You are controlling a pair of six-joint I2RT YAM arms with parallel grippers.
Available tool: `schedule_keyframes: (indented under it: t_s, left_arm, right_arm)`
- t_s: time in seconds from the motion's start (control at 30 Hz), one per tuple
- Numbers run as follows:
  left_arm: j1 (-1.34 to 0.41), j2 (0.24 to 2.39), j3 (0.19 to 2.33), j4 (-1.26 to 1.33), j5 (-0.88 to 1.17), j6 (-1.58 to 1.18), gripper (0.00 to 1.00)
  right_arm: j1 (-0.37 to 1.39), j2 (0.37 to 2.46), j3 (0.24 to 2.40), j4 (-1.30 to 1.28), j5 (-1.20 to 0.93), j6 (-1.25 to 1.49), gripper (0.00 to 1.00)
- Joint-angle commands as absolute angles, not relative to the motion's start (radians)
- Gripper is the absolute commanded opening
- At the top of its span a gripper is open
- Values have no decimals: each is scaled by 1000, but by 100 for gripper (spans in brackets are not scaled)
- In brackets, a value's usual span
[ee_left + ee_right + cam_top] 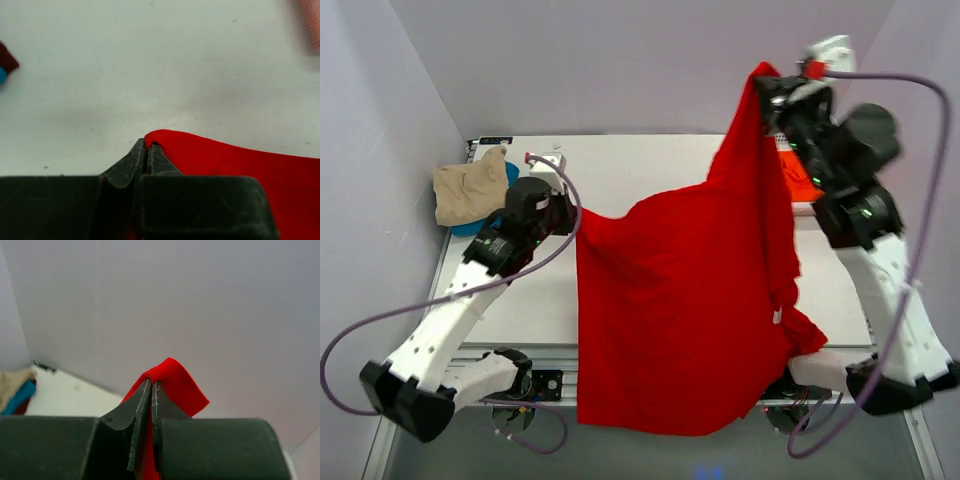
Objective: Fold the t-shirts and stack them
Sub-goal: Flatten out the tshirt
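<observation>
White worktop is carrying a tan-topped pile of soft shirts; your left claw and right claw are each pinching the bright red cloth t-shirt, not yet folded.

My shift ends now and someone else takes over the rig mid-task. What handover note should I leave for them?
Left gripper: shut on one corner of the bright red t-shirt, held well above the table.
Right gripper: shut on another part of it, raised high, so the shirt hangs spread between the arms, its lower edge past the table's near edge.
Tan t-shirt lies on a teal t-shirt at the far left corner; orange cloth sits behind the right arm.
Done: red shirt gripped and spread. Left: lay it flat, fold it, stack it, then likely the orange one.
</observation>
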State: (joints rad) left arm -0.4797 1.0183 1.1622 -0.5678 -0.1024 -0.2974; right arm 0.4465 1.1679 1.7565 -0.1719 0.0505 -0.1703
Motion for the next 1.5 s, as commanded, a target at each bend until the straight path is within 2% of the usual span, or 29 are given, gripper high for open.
schedule_keyframes:
  t_s: [0.0, 0.17, 0.37, 0.5, 0.53, 0.57, 0.6, 0.63, 0.67, 0.7, 0.73, 0.77, 0.8, 1.0, 1.1, 1.13, 1.17, 1.2, 1.23, 1.27, 1.3, 1.33, 1.47]
  left_arm:
    - [-471, 1095, 1102, -454, -296, -314, 0]
    - [-440, 1326, 1092, -385, -422, -341, 0]
    - [-390, 1697, 1178, -252, -554, -253, 0]
    - [-359, 1819, 1261, -157, -641, -200, 0]
    - [-354, 1834, 1291, -111, -661, -189, 0]
    - [-347, 1847, 1310, -88, -698, -167, 12]
    - [-345, 1868, 1333, -81, -733, -147, 21]
    - [-345, 1873, 1354, -60, -765, -135, 37]
    - [-345, 1873, 1394, -55, -794, -127, 54]
    - [-345, 1855, 1411, -55, -842, -129, 62]
    - [-345, 1835, 1419, -34, -856, -126, 65]
    - [-345, 1815, 1419, -17, -862, -118, 68]
    - [-345, 1792, 1420, -9, -868, -118, 71]
    - [-409, 1594, 1336, -44, -778, -199, 70]
    - [-481, 1528, 1257, -199, -671, -308, 60]
    - [-500, 1514, 1226, -212, -648, -330, 56]
    - [-530, 1499, 1195, -222, -626, -366, 44]
    - [-538, 1499, 1169, -257, -626, -388, 36]
    - [-538, 1505, 1135, -273, -633, -411, 27]
    - [-534, 1531, 1123, -285, -667, -428, 9]
    - [-528, 1554, 1123, -299, -672, -436, 2]
    - [-519, 1581, 1130, -345, -663, -440, 0]
    - [-474, 1719, 1216, -393, -586, -451, 0]
  right_arm:
    - [434, 1296, 1654, -120, 132, -219, 8]
    - [384, 1552, 1600, -67, 121, -216, 8]
    - [374, 1862, 1750, -97, 205, -253, 8]
    - [374, 1994, 1854, -65, 253, -224, 8]
    - [374, 2038, 1891, -46, 250, -230, 36]
    - [374, 2064, 1925, -55, 242, -239, 61]
    - [374, 2089, 1962, -72, 251, -250, 68]
    - [374, 2127, 2026, -99, 264, -253, 74]
    - [374, 2138, 2043, -106, 274, -258, 75]
    - [376, 2138, 2045, -106, 294, -262, 81]
    - [374, 2111, 2036, -98, 305, -270, 97]
    - [374, 2089, 1985, -65, 313, -268, 90]
    - [374, 2067, 1958, -51, 334, -265, 90]
    - [374, 1876, 1738, -35, 400, -219, 90]
    - [374, 1855, 1744, -226, 449, -131, 97]
    - [374, 1847, 1737, -273, 452, -105, 79]
    - [374, 1833, 1718, -308, 449, -60, 65]
    - [374, 1803, 1692, -345, 436, -39, 47]
    - [374, 1786, 1628, -351, 425, -22, 22]
    - [374, 1770, 1596, -348, 411, -11, 16]
    - [374, 1760, 1570, -348, 379, -8, 11]
    - [374, 1750, 1537, -366, 371, 17, 8]
    - [374, 1738, 1479, -399, 345, 44, 8]
